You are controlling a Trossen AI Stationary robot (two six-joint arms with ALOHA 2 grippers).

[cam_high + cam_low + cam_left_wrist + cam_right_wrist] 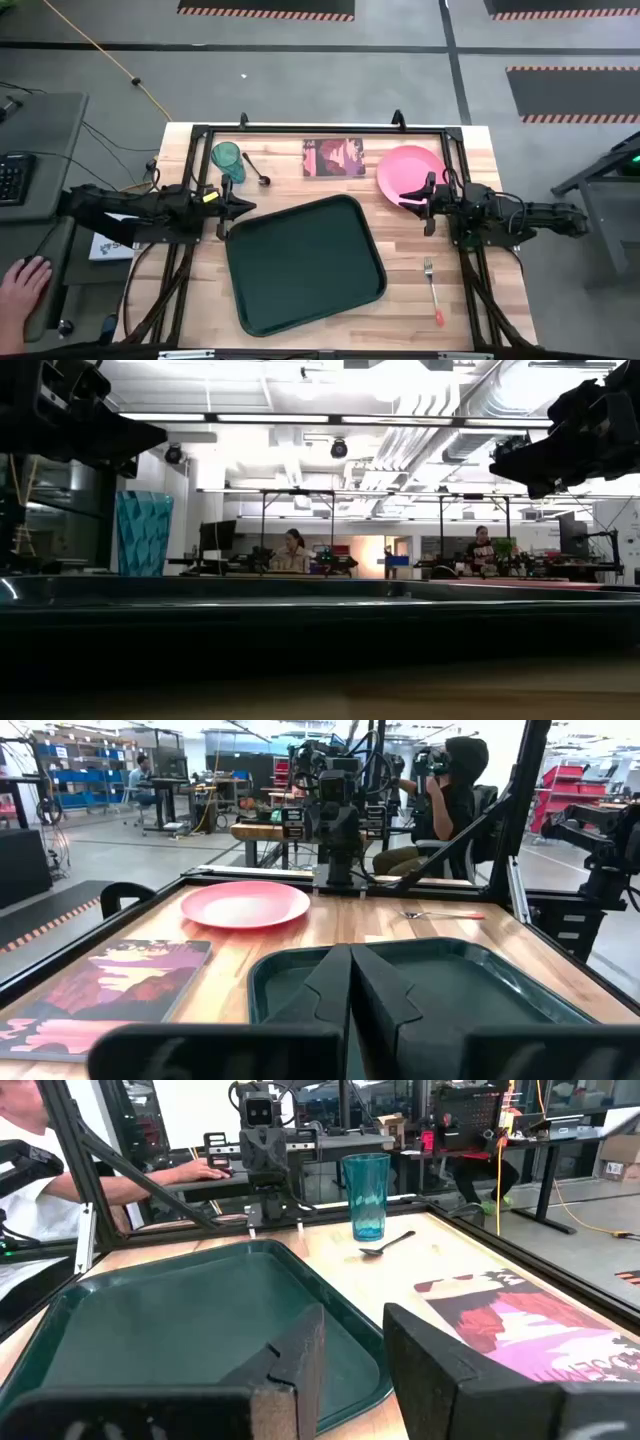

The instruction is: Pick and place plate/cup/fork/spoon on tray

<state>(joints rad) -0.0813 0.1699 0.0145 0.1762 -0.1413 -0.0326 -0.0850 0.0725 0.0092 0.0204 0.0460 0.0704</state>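
No writing can be read on anything. On the pale wooden surface [400, 300], the dark green tray [305, 265] with its raised rim and rounded corners lies at centre frame in the high view, nothing on it. The ribbed teal cup [227, 157] and dark spoon [256, 170] sit upper left, the smooth pink plate [408, 170] upper right, the orange-handled fork [432, 288] lower right. A dark-red square picture [334, 157] lies between. The left tool [226, 211] is pressed closed; the right tool [429, 205] is narrowly parted, holding nothing. The low and wrist views show people seated behind.

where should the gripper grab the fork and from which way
Best guess: grip the fork mid-handle, on the orange-red part, coming straight down. It lies flat on bare wood, apart from the tray, tines toward the plate, so the jaws should close across the slim handle.
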